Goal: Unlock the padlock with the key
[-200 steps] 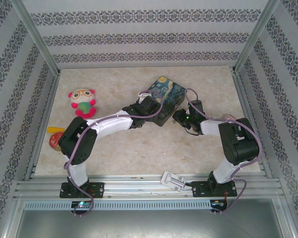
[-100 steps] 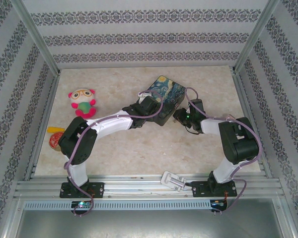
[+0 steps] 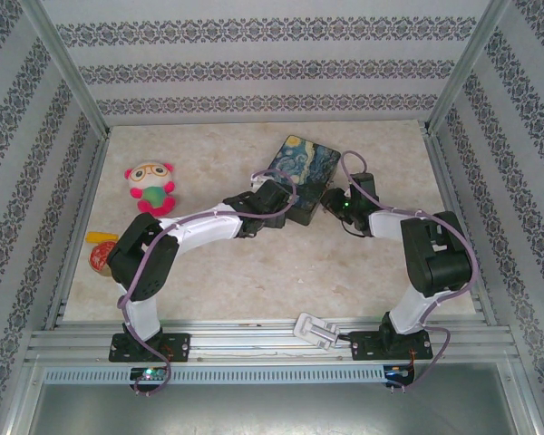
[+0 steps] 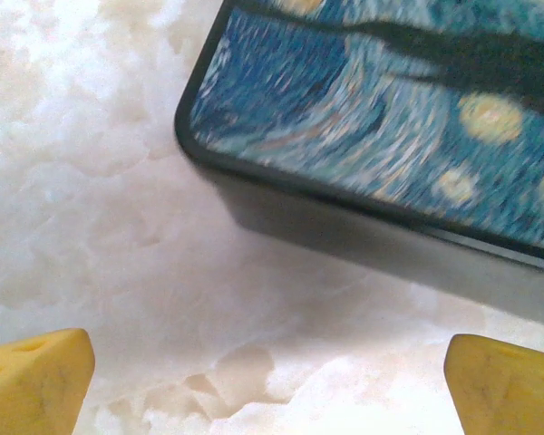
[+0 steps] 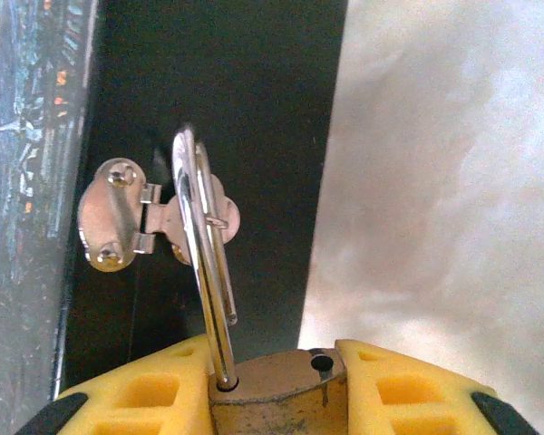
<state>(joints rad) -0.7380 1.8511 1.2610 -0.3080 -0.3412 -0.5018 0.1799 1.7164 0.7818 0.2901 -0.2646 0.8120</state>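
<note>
From above, both my arms bend in toward the tin box [image 3: 301,172], left gripper [image 3: 274,198] at its near corner, right gripper [image 3: 334,207] at its right side. In my left wrist view the jaws gape, empty. In my right wrist view I clamp the padlock [image 5: 270,399], its shackle [image 5: 199,236] through the hasp [image 5: 131,222]. It looks light, hard and probably slick, so the flat body seems the best hold

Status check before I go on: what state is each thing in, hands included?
Left hand: open, empty, beside the tin box.
Right hand: shut on the padlock body.
Shackle: open, free end out of the body, seemingly through the hasp loop.
Tin box: lid down.
</note>
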